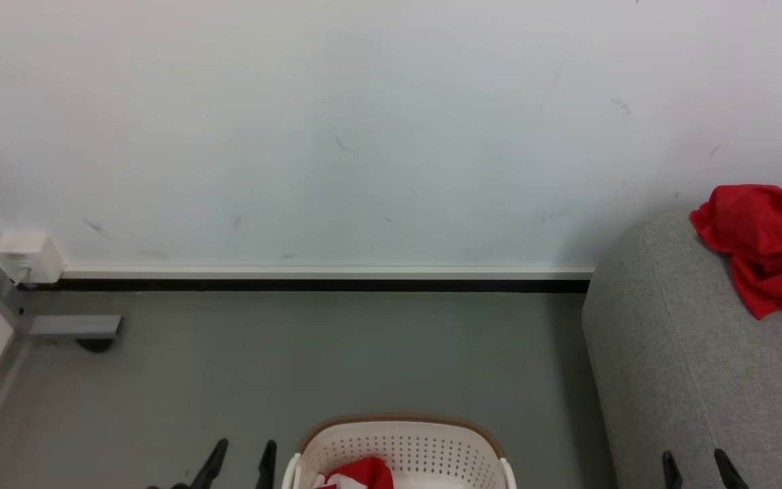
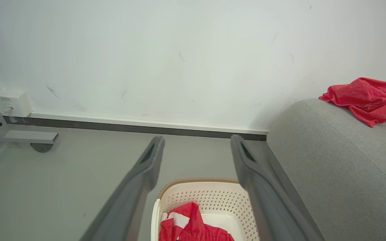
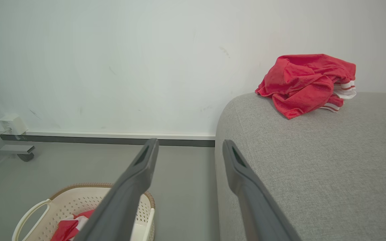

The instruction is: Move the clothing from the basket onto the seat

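A cream perforated basket (image 1: 401, 445) with a brown rim stands on the floor at the bottom centre. Red clothing (image 1: 362, 474) with white panels lies inside it, also seen as clothing (image 2: 193, 226) in the basket (image 2: 209, 197). Another red garment (image 1: 768, 241) lies crumpled on the grey seat (image 1: 690, 367) at the right; in the right wrist view the garment (image 3: 307, 83) shows white-striped trim. My left gripper (image 1: 243, 451) stands open just left of the basket, empty. My right gripper (image 1: 700, 462) is open over the seat's near part. My left gripper (image 2: 196, 140) and right gripper (image 3: 189, 144) hold nothing.
A white wall with a dark baseboard (image 1: 323, 285) runs behind. A small white box (image 1: 24, 257) sits at the wall's left corner, beside a grey metal frame foot with a caster (image 1: 79, 329). Grey floor (image 1: 296, 360) stretches between wall and basket.
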You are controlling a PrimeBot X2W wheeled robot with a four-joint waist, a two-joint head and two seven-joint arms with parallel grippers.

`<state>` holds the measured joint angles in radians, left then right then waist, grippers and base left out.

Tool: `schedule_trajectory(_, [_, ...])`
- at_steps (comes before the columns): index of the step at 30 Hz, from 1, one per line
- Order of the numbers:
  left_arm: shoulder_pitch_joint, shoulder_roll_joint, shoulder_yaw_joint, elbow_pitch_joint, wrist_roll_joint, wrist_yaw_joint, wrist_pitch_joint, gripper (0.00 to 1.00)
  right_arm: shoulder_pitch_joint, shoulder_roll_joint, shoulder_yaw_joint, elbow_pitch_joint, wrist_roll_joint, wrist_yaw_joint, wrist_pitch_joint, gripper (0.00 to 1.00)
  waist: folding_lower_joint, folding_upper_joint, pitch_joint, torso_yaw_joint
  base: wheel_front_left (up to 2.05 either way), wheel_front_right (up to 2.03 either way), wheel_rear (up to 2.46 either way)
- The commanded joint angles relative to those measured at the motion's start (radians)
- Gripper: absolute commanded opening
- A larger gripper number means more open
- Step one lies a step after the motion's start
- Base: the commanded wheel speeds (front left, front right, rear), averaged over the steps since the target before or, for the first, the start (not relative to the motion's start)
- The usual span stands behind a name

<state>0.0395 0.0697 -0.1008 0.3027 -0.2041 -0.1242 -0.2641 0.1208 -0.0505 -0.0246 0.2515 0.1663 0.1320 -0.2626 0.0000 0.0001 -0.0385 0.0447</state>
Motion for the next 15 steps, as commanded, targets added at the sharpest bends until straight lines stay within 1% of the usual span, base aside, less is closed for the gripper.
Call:
schedule_trajectory(1, [-0.002, -0.002, 0.005, 0.002, 0.010, -0.005, -0.001, 1.00, -0.006, 0.000, 0.001, 0.000, 0.002, -0.003, -0.003, 1.00, 0.0000, -0.0001, 0.001, -0.001, 0.00, 0.00, 0.00])
schedule_trajectory(8, [-0.005, -0.005, 0.004, 0.008, 0.016, -0.006, -0.001, 1.00, -0.008, 0.000, 0.001, -0.005, 0.000, -0.003, -0.003, 1.00, 0.0000, -0.0001, 0.007, -0.005, 0.00, 0.00, 0.00])
schedule_trajectory(12, [-0.029, 0.001, -0.026, 0.030, 0.030, -0.007, -0.001, 1.00, -0.019, 0.000, -0.002, -0.015, -0.003, -0.003, -0.003, 1.00, 0.0000, -0.0001, 0.022, -0.009, 0.00, 0.00, 0.00])
schedule_trajectory(15, [-0.060, 0.011, -0.069, 0.052, 0.036, -0.006, -0.001, 1.00, -0.031, 0.000, 0.000, -0.024, -0.009, -0.003, -0.003, 1.00, 0.0000, -0.0001, 0.041, -0.016, 0.00, 0.00, 0.00])
